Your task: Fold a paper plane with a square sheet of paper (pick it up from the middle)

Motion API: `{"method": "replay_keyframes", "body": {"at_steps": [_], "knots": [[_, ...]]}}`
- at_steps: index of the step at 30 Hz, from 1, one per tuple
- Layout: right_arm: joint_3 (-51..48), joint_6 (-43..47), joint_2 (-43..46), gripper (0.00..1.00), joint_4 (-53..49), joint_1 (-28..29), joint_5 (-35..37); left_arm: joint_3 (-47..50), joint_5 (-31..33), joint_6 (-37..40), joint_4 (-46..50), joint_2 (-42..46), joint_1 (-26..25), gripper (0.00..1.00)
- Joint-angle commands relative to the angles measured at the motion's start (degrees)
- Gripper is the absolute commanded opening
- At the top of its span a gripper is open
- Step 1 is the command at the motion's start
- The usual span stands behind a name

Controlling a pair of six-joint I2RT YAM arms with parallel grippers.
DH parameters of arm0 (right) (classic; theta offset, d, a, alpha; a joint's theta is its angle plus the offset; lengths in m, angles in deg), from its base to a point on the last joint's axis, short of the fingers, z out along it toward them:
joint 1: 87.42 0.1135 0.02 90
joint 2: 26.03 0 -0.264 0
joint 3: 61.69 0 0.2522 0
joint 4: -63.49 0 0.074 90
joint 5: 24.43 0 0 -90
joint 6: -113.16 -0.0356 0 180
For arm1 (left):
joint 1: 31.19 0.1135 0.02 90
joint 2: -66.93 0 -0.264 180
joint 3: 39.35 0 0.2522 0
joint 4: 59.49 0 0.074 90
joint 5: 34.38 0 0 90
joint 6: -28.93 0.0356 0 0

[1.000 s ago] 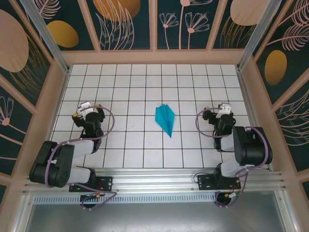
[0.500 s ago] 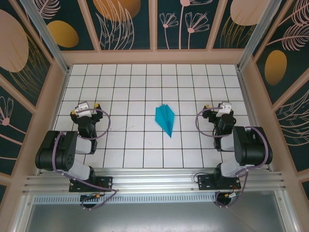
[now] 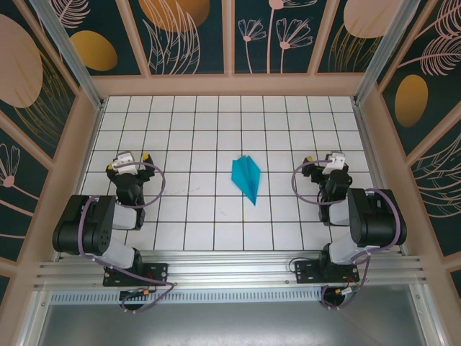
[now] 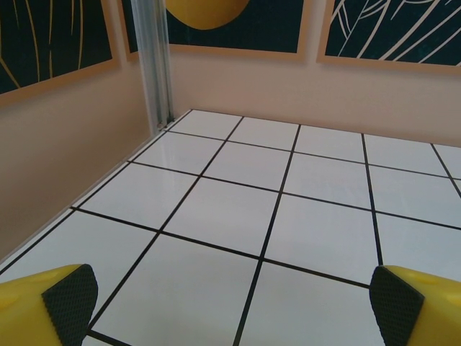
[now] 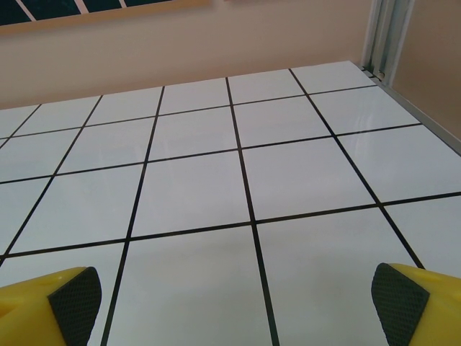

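A teal-blue paper plane [image 3: 245,178], a slim dart with a centre crease, lies flat on the white tiled table [image 3: 216,137] near the middle, its point toward the near edge. My left gripper [image 3: 130,158] hovers at the left, about three tiles from the plane, open with nothing between its yellow fingers [image 4: 50,299]. My right gripper [image 3: 325,160] sits at the right, about two tiles from the plane, open and empty, its black pads [image 5: 397,304] wide apart over bare tiles.
Pink walls [image 3: 230,85] with dark floral panels close in the table at the back and both sides. An aluminium post [image 4: 155,65] stands in the far left corner. Both arm bases [image 3: 324,270] sit on the rail at the near edge.
The left arm turned its gripper a little, almost on the spot, then settled. The right arm and the plane have not moved.
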Motion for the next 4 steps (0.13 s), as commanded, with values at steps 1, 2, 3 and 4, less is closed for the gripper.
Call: {"method": "replay_keyframes", "body": {"at_steps": [1,2,3,4], "knots": [[0.9,-0.5,0.0,0.99,3.1,-0.2,-1.1,-0.1,-1.0,-1.0,-2.3,0.2,0.3,0.99],[0.9,-0.6,0.0,0.99,3.1,-0.2,-1.1,0.0,-1.0,-1.0,-2.6,0.2,0.3,0.99],[0.9,-0.6,0.0,0.99,3.1,-0.2,-1.0,0.1,-1.0,-0.9,-2.7,0.3,0.3,0.99],[1.0,-0.6,0.0,0.99,3.1,-0.2,-1.1,0.1,-1.0,-1.0,-2.7,0.3,0.3,0.99]]}}
